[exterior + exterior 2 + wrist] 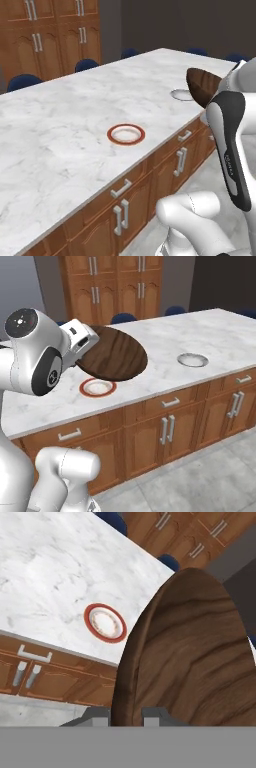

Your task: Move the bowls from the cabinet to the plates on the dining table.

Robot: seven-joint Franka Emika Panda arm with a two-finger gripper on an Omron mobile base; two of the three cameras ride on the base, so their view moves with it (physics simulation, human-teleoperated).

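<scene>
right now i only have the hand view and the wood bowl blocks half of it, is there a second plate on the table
Observer: Yes. The right base view shows a pale grey plate on the dining table, to the right of the red-rimmed plate, near the same front edge.
Operator: anything in the grey one
Observer: No, it is bare.
Operator: is my bowl touching the marble
Observer: No. The wood bowl hangs in the air, steeply tilted, higher than both plates.

Base views flank dining table; hand view slants down.
</scene>
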